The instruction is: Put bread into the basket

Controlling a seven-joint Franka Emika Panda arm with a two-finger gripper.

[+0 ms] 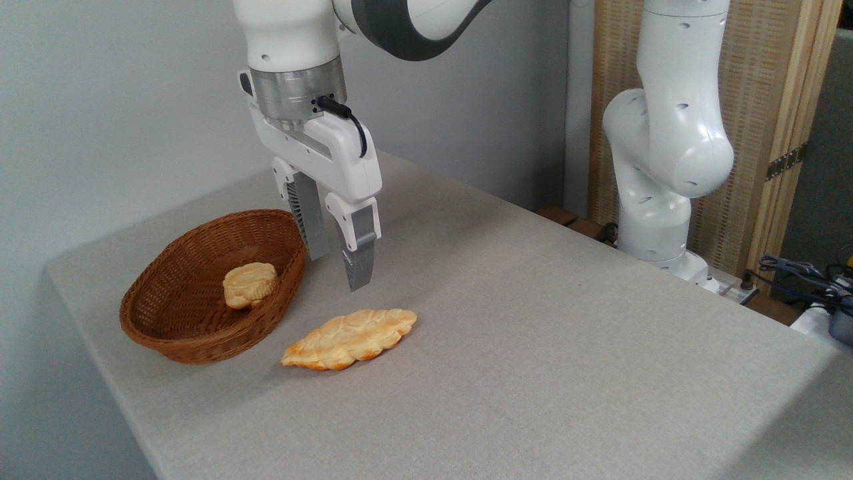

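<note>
The gripper (338, 272) hangs empty, fingers parted, above the table (533, 333) just right of the wicker basket (166, 333). The braided bread (350, 338) lies flat on the near side, outside the basket. Best to descend centred over its narrow width, pinching across it.

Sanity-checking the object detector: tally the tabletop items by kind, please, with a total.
Long braided bread: 1, on the table
Small round bun: 1, inside the basket
Wicker basket: 1
Total: 3
The gripper hangs open above the table, holding nothing.
</note>
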